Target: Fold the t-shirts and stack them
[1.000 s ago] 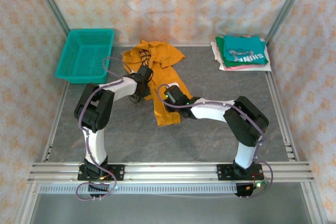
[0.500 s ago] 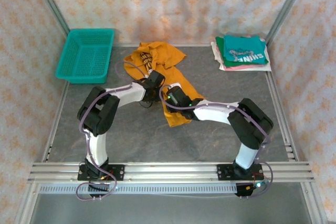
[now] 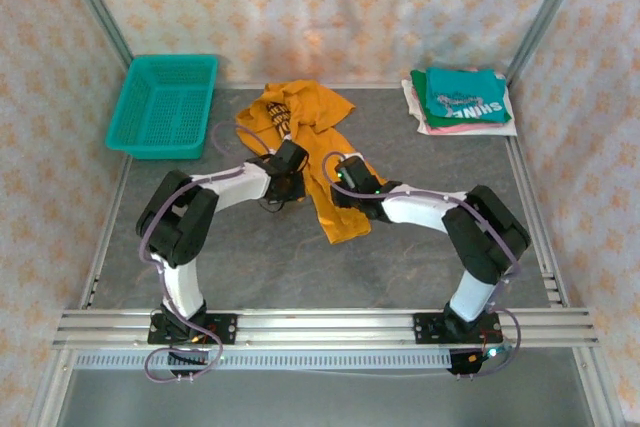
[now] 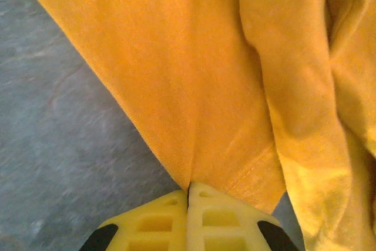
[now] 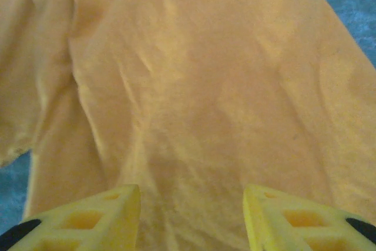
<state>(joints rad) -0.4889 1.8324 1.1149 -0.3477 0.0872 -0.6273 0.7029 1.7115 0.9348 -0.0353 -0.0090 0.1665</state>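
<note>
At the far right corner of the table (image 3: 420,247), a stack of folded shirts (image 3: 462,99) sits finished, teal on top. The mustard-orange t-shirt (image 3: 318,142) lies crumpled mid-table, unfolded. The left gripper (image 4: 188,190) pinches its edge; the right gripper (image 5: 191,197) has its jaws apart over the cloth.

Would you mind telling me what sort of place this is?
Probably a lab test booth, not a home: metal rails edge the grey table, patterned cloth walls screen it, and the left arm and right arm are bolted at its front.
</note>
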